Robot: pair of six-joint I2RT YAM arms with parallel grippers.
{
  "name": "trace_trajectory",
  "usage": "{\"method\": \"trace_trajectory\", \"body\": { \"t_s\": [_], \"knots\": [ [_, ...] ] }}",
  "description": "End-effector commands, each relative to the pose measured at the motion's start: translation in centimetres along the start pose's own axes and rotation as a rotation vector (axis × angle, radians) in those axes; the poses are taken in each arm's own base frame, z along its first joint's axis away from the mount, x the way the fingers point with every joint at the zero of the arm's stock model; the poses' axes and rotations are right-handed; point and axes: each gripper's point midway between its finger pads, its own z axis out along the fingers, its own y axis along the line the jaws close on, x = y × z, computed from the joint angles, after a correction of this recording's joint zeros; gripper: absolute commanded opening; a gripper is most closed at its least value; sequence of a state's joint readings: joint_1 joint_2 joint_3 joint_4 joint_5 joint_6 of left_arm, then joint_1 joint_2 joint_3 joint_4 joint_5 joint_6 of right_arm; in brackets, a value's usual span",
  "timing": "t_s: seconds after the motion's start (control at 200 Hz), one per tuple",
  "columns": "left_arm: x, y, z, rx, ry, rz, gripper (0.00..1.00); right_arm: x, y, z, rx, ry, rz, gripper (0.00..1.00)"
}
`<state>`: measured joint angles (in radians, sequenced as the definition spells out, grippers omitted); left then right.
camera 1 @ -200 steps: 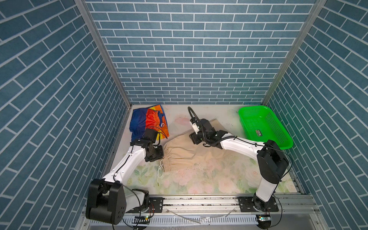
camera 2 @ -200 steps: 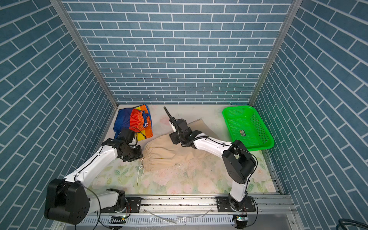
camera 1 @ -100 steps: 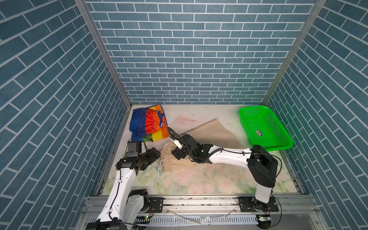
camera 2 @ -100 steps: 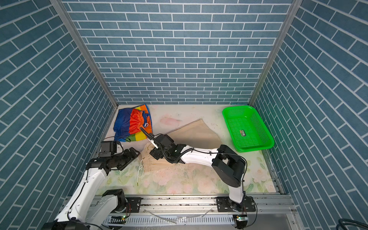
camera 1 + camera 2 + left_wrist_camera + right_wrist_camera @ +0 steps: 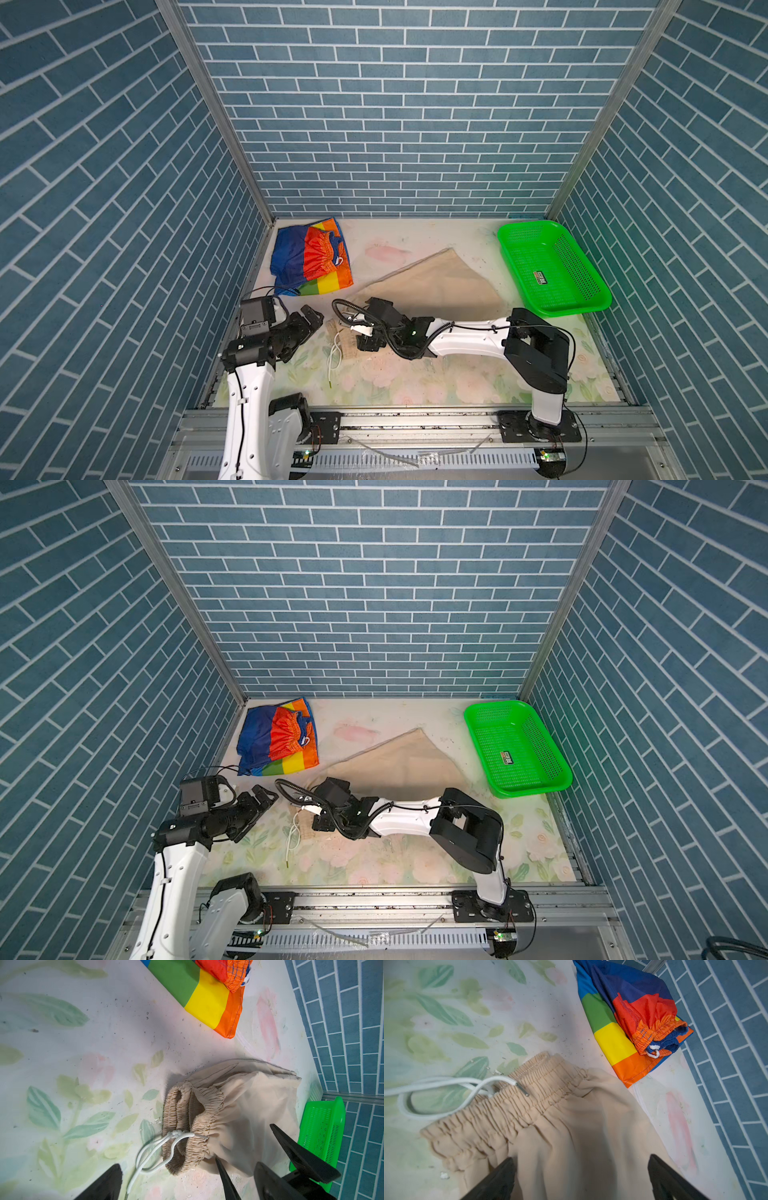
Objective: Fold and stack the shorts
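The beige shorts (image 5: pixel 436 282) lie mid-table in both top views, folded, with the leg end pointing to the back right. Their gathered waistband (image 5: pixel 187 1118) is doubled over at the front left, and the white drawstring (image 5: pixel 149 1155) trails onto the mat. My right gripper (image 5: pixel 365 341) hovers open just over the fabric behind the waistband (image 5: pixel 508 1109), which spreads under my right gripper (image 5: pixel 581 1178). My left gripper (image 5: pixel 312 318) stands open to the left of the waistband, holding nothing, also seen as the left gripper (image 5: pixel 189 1186). The rainbow shorts (image 5: pixel 311 262) lie folded at the back left.
A green perforated basket (image 5: pixel 582 266) stands at the back right against the wall. Blue brick walls close in the left, back and right sides. The floral mat (image 5: pixel 415 382) runs to the front rail. The rainbow shorts' corner (image 5: pixel 228 1028) lies close to the waistband.
The right arm came forward from mid-table and both jaws opened, letting go of the beige shorts. The waistband lies where it was; the left arm pulled back left.
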<state>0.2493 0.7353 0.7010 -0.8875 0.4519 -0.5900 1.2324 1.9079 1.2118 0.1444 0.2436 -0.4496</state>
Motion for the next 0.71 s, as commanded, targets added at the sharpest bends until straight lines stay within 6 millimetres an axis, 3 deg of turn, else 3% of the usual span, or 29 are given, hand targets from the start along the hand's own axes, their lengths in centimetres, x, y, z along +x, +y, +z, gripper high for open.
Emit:
{"method": "trace_trajectory", "body": {
  "t_s": [0.0, 0.205, 0.53, 0.7],
  "knots": [
    [1.0, 0.6, -0.7, -0.013, 0.022, -0.009, 1.0, -0.1, -0.1, 0.7, 0.028, -0.027, -0.164, 0.99],
    [1.5, 1.6, -1.0, -0.051, 0.045, -0.047, 1.0, -1.9, 1.1, 0.9, -0.008, -0.088, -0.23, 0.99],
    [-0.4, 0.7, -0.5, 0.074, 0.077, -0.19, 1.0, -4.7, 7.3, -0.1, -0.171, -0.183, -0.253, 0.99],
    [-0.9, 0.7, -0.7, 0.069, 0.066, -0.174, 1.0, -3.8, 9.3, -0.6, -0.27, -0.153, -0.161, 0.99]
  ]
}}
